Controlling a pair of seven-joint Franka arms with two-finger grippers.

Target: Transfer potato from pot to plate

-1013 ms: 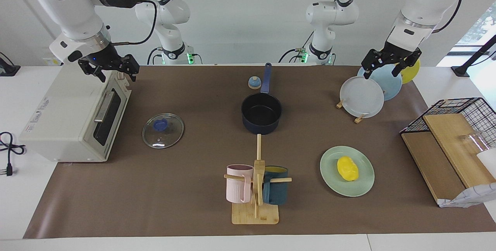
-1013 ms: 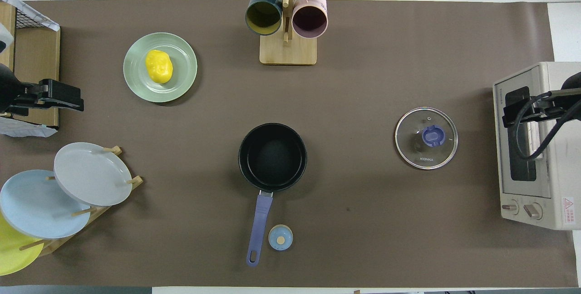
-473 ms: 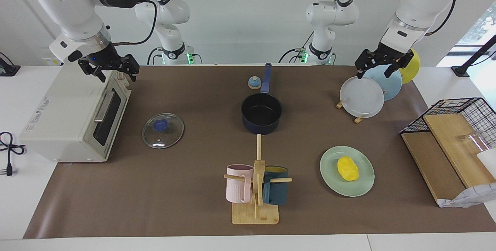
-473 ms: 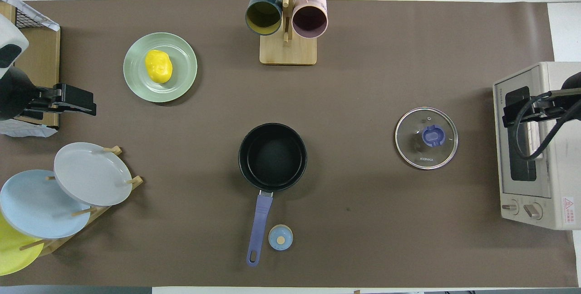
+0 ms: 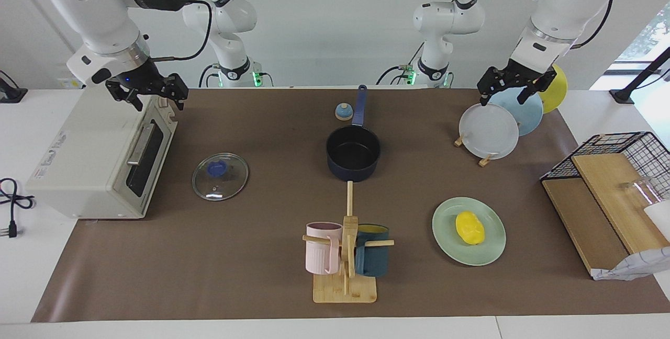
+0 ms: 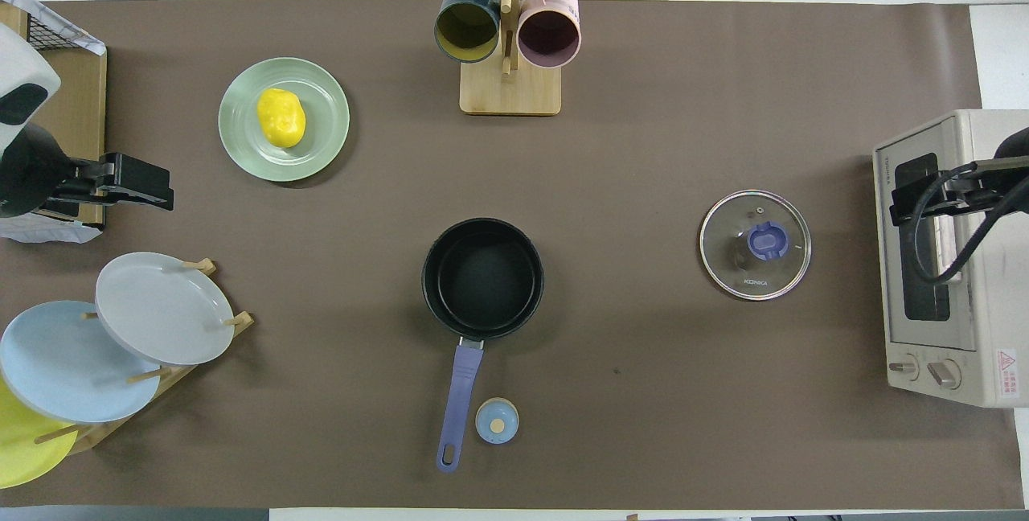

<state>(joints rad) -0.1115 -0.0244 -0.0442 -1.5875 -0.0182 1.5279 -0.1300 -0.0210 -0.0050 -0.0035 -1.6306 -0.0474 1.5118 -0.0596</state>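
Note:
The yellow potato (image 5: 470,227) lies on the mint-green plate (image 5: 445,242), toward the left arm's end and farther from the robots than the pot; both also show in the overhead view, potato (image 6: 280,116) on plate (image 6: 325,131). The navy pot (image 5: 353,153) stands empty mid-table with its blue handle toward the robots, also in the overhead view (image 6: 482,278). My left gripper (image 5: 501,99) hangs open and empty beside the plate rack, also in the overhead view (image 6: 157,190). My right gripper (image 5: 157,103) is open and empty over the toaster oven, where the arm waits (image 6: 896,207).
A rack holds a grey plate (image 5: 489,131), a light blue one and a yellow one. A glass lid (image 5: 220,176) lies beside the toaster oven (image 5: 99,156). A mug tree (image 5: 345,255) stands farthest from the robots. A small blue knob (image 5: 343,112) sits by the pot's handle. A wire basket and boards (image 5: 602,192) sit at the left arm's end.
My left gripper has shifted slightly beside the plate rack toward the table's middle. The potato, plate, pot and right arm have not moved.

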